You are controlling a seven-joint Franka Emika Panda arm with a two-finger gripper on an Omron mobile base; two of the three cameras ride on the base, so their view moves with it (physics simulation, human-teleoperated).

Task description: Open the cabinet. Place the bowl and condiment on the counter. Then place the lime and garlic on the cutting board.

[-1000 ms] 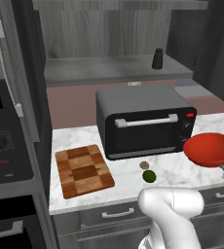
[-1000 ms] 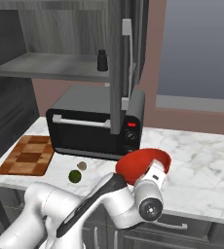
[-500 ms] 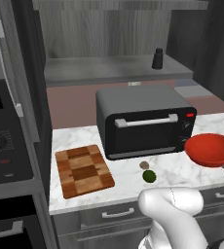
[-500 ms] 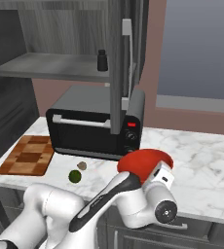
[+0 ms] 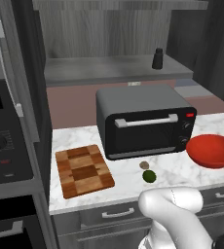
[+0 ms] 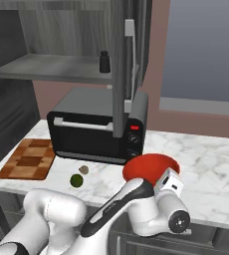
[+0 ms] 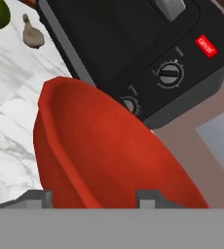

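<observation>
- Since 1 s earlier: bowl (image 5: 211, 151) had barely changed, still held tilted at about the same height, right of the toaster oven (image 5: 143, 124).
- Gripper (image 7: 94, 197) sat part-closed on the bowl's near rim, tips either side of it in hand view – holding bowl, not yet let go.
- Whether bowl fully rested on the counter: couldn't tell, looked still tilted.
- Cabinet (image 6: 121, 64) doors stood open; condiment (image 5: 157, 59) upright on the shelf, far right.
- Lime (image 5: 149, 176) and garlic (image 5: 144, 165) lay just beside each other on marble in front of the oven, near the cutting board (image 5: 83, 169) but off it.
- Step in hand, prob.: setting bowl down, first of the placings.
- Next calls for: spread the jaws, lift clear of the rim w/o dragging it, then reach up to the shelf for the shaker.
</observation>
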